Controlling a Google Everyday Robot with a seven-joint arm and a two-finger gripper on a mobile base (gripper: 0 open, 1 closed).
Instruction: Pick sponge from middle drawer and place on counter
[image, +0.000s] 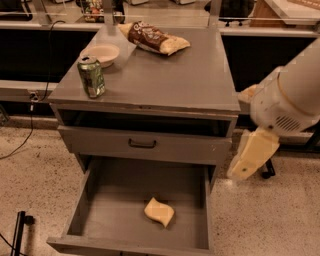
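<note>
The pale yellow sponge (159, 211) lies on the floor of the open middle drawer (115, 200), right of centre and towards the front. The grey counter (175, 75) tops the cabinet. My gripper (248, 159) hangs from the white arm at the right, outside the cabinet's right side. It is a little above the height of the counter top and above and to the right of the sponge. It holds nothing that I can see.
On the counter stand a green soda can (91, 76) at the front left, a white bowl (102, 52) behind it and a brown-and-yellow snack bag (155, 39) at the back. A grey drawer front with a black handle (142, 144) sits above the open drawer.
</note>
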